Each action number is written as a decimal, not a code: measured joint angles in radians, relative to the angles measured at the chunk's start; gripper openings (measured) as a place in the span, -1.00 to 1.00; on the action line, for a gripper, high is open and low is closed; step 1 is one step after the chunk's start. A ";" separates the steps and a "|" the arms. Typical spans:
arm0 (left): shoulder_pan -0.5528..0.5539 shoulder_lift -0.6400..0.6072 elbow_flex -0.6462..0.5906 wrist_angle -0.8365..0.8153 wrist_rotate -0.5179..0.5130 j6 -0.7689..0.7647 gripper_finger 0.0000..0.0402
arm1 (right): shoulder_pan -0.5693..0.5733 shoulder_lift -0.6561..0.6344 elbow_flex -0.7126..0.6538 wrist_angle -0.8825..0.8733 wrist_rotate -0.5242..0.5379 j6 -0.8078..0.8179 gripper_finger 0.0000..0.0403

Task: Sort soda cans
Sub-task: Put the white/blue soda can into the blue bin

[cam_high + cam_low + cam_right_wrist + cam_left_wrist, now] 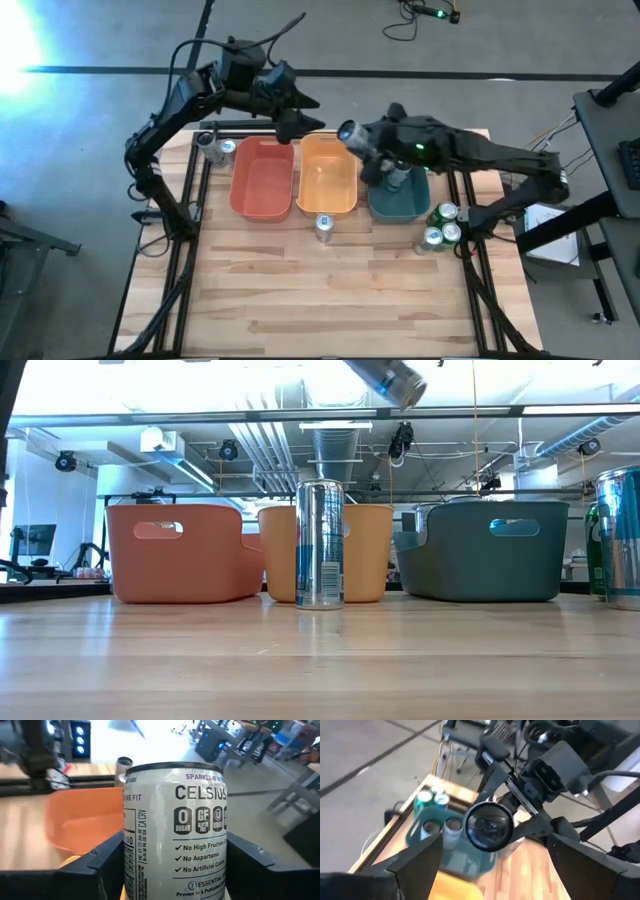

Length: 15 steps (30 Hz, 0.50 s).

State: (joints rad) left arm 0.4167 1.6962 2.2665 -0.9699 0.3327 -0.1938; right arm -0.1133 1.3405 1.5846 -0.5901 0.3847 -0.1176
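My right gripper [365, 145] is shut on a white-and-silver soda can [175, 820], held high over the gap between the orange bin [328, 175] and the teal bin [398, 200]. The low view shows this can [390, 380] tilted at the picture's top. My left gripper [290, 125] hangs open above the far rims of the red bin [263, 180] and the orange bin, facing the can's round end [489, 826]. Another silver can [323, 227] stands upright on the table in front of the orange bin. Two cans [442, 827] stand inside the teal bin. My right gripper pinches the can's side wall [131, 845] between its two fingers, one on each side, lying across the can. The can is lifted clear of the bins and the table. It is tilted, with one round end [348, 132] turned toward my left gripper.
Two silver cans [215, 148] stand at the table's far left, beside the red bin. Green cans [440, 225] cluster at the right edge, near the teal bin. The near half of the wooden table [330, 300] is bare.
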 joint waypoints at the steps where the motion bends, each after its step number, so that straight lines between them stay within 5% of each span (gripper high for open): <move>1: -0.002 0.000 0.000 0.016 0.010 -0.009 0.71 | 0.009 -0.028 -0.022 0.000 0.000 0.020 0.23; 10: -0.061 0.084 -0.005 0.177 0.061 -0.125 0.71 | 0.131 -0.273 -0.329 0.121 0.152 0.148 0.23; 15: -0.117 0.161 -0.005 0.281 0.062 -0.053 0.71 | 0.181 -0.385 -0.475 0.199 0.187 0.213 0.23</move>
State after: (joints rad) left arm 0.2997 1.8577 2.2620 -0.6891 0.3946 -0.2463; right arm 0.0674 0.9558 1.1097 -0.3907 0.5715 0.0953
